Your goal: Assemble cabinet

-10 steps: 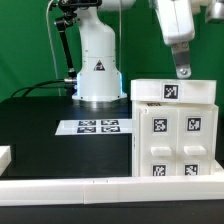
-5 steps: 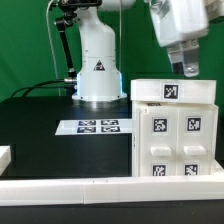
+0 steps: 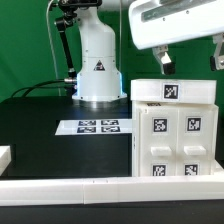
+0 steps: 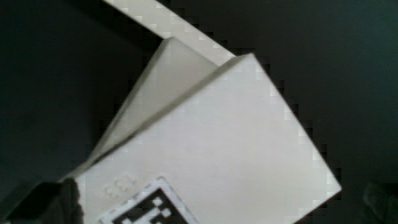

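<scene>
Directly below gripper, cabinet

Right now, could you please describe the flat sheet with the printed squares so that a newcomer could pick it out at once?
Start at the white robot pedestal with the triangle sign, at the back of the black table. Directly in front of its base lies the marker board, thin and flat on the table. Unlike the white cabinet standing at the exterior view's right with two markers on each door panel, it is a flat sheet carrying several tags together.

Even, bright overhead light in the exterior view; soft, blurred, low-resolution wrist view.
</scene>
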Available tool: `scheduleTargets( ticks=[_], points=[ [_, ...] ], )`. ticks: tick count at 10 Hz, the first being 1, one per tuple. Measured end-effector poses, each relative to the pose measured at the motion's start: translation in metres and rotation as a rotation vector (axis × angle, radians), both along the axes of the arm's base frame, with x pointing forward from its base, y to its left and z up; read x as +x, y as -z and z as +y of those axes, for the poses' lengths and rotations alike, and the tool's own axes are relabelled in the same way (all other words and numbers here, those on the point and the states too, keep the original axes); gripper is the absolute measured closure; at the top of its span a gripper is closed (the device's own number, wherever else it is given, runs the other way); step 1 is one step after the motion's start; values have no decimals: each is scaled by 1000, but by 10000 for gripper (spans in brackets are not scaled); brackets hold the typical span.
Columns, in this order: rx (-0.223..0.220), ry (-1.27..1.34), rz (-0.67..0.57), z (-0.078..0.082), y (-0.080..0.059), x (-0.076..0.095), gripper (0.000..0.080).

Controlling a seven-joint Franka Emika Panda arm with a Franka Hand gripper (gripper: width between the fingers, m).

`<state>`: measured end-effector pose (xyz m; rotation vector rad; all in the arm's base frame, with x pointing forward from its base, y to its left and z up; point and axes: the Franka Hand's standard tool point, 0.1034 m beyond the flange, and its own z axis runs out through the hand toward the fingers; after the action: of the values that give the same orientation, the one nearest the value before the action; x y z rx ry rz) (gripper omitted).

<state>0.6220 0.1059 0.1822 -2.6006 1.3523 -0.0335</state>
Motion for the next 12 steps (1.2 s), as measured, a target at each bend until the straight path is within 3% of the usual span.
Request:
scheduleTargets(
  ticks=[5,8,10,12],
  points=[
    [-38,-316,-56,-1,1,0,3],
    [-111,-700,-109,6,1,-2,3],
    [-163,-967,-138,3,1,-2,3],
    [-188,-1163,-146,0,-2,0,3]
  ],
)
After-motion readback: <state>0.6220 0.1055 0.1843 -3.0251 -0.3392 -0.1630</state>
